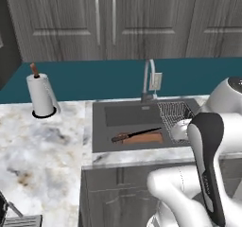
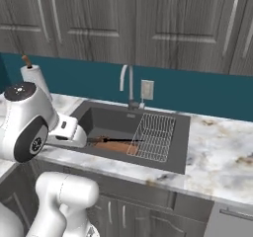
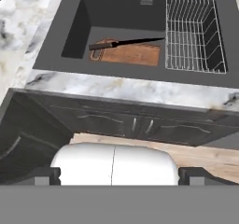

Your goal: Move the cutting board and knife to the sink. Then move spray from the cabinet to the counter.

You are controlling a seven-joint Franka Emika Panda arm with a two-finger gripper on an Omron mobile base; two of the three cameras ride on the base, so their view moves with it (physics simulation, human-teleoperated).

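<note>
The cutting board (image 3: 127, 53) lies flat in the sink (image 3: 74, 36), long axis running left to right along the basin. On it rests the knife (image 3: 122, 43), handle left, tip toward the wire rack (image 3: 192, 34). The gripper (image 3: 114, 175) is spread wide, empty.

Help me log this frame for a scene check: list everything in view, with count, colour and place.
cutting board: one, reddish-brown, flat on the sink floor
knife: one, dark, lying across the board
sink: one, dark grey, set in the counter
wire rack: one, pale metal, right part of sink
faucet: one, metal, behind sink
paper towel roll: one, white, counter left of sink
counter: white-grey marble
gripper: one, open, over the floor before the cabinets
</note>
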